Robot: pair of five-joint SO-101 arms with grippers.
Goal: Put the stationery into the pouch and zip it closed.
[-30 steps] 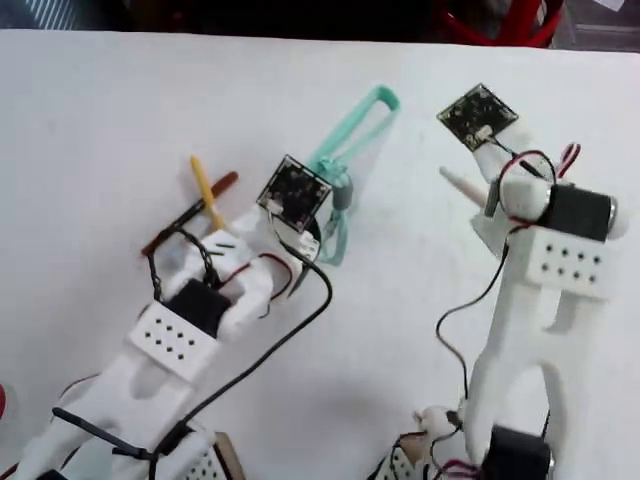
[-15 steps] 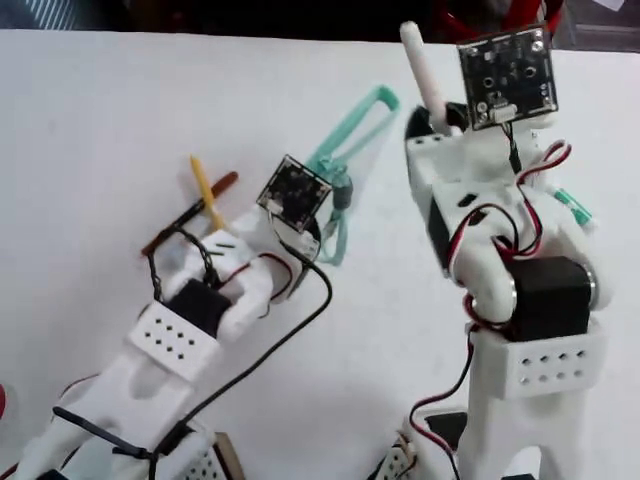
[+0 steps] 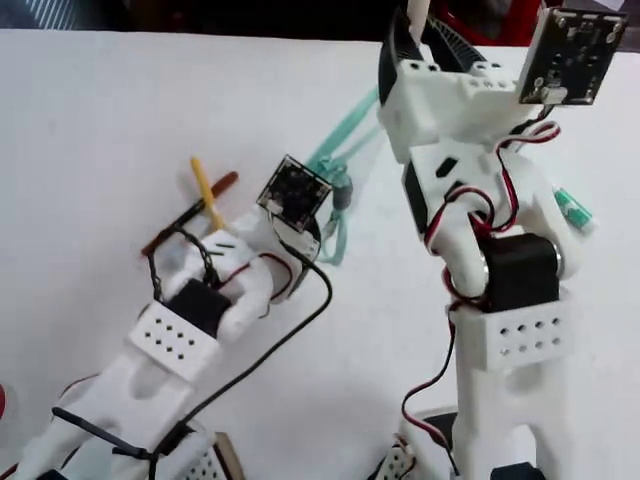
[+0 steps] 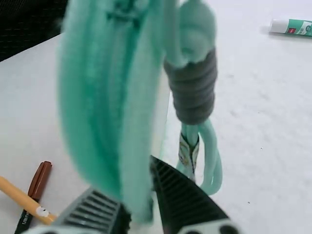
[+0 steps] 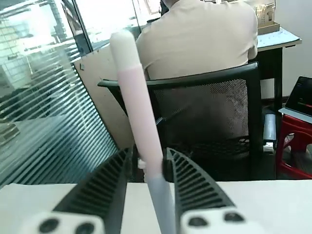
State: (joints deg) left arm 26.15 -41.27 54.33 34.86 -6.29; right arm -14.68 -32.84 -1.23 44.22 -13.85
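The right gripper [image 5: 149,158] pinches a pink pen [image 5: 137,97] upright between its jaws. The left gripper [image 4: 144,195] clamps the teal pouch [image 4: 102,97], apparently its edge.

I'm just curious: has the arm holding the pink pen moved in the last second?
Yes. The right gripper carried the pink pen from beside the pouch toward the far edge of the table.

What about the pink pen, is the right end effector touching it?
Touching. In the right wrist view the right end effector is shut on the pink pen, pressing both its sides with no gap.
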